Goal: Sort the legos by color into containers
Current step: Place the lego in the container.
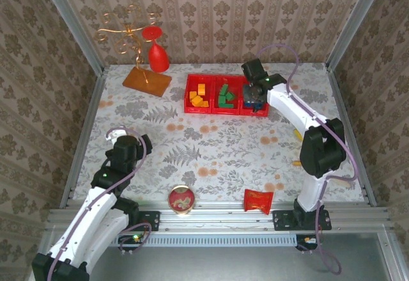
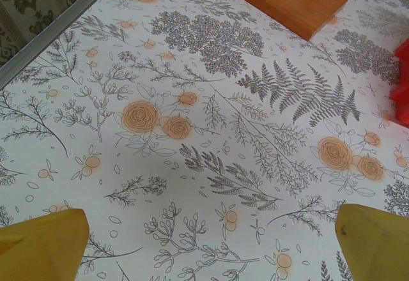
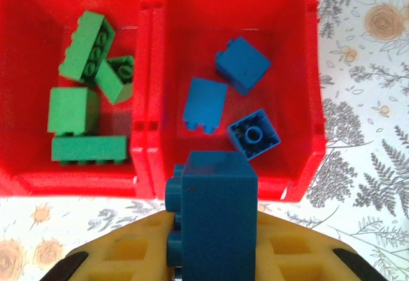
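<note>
Nearest, well short of the red containers (image 1: 214,110), the left jaws stand wide apart over the bare floral tabletop (image 2: 192,134), holding nothing, their yellow pads (image 2: 38,246) low at either side. A small orange bit (image 1: 297,163) lies on the near side of the containers, too small to tell if it is a block. The right jaws are clamped on a blue lego block (image 3: 214,220), which hangs just above the near wall of the rightmost compartment, pinched across its flat faces, its studs turned toward the green side. I judge it light, rigid and slick, not fragile, best held across two opposite smooth faces and likely to bounce a little if dropped. Beyond it, three blue blocks (image 3: 241,64) lie in that compartment; green blocks (image 3: 83,108) fill the middle one; yellow-orange blocks (image 1: 199,96) sit in the leftmost.
</note>
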Robot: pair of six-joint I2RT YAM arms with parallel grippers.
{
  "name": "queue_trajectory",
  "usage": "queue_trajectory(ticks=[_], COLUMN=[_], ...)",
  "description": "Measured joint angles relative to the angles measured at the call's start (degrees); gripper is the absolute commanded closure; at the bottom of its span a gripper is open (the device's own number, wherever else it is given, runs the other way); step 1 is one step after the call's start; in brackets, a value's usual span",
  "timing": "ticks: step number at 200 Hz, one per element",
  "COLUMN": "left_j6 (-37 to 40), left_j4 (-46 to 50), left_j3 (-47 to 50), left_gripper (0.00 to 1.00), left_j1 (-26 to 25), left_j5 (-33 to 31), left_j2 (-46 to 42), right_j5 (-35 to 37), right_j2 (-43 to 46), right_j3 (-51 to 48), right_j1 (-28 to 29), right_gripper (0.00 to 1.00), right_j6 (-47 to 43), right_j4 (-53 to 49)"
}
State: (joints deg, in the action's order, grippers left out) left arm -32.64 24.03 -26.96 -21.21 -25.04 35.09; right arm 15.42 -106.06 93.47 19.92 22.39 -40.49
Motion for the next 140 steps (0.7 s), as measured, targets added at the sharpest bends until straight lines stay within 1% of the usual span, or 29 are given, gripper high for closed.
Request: queue_trajectory(ticks=[33, 74, 140], left_j6=[0.00, 0.00, 0.00], left_j4=[0.00, -0.02, -0.02], left_j3=[0.00, 0.00, 0.00], left_gripper=[0.00, 0.00, 0.00], left_j1=[0.15, 0.33, 0.70], left_j5=[0.33, 0.63, 1.27], left_j2=[0.07, 0.44, 0.90], right_j5=[-1.33, -2.36, -2.67], right_j2=[-4.52, -9.38, -13.16], right_j3=[4.76, 10.16, 14.34], right_j1=[-1.99, -2.69, -3.26], right_gripper=[0.72, 0.72, 0.72], right_j6=[-0.50, -1.51, -2.64], right_j4=[-0.09, -1.53, -2.23])
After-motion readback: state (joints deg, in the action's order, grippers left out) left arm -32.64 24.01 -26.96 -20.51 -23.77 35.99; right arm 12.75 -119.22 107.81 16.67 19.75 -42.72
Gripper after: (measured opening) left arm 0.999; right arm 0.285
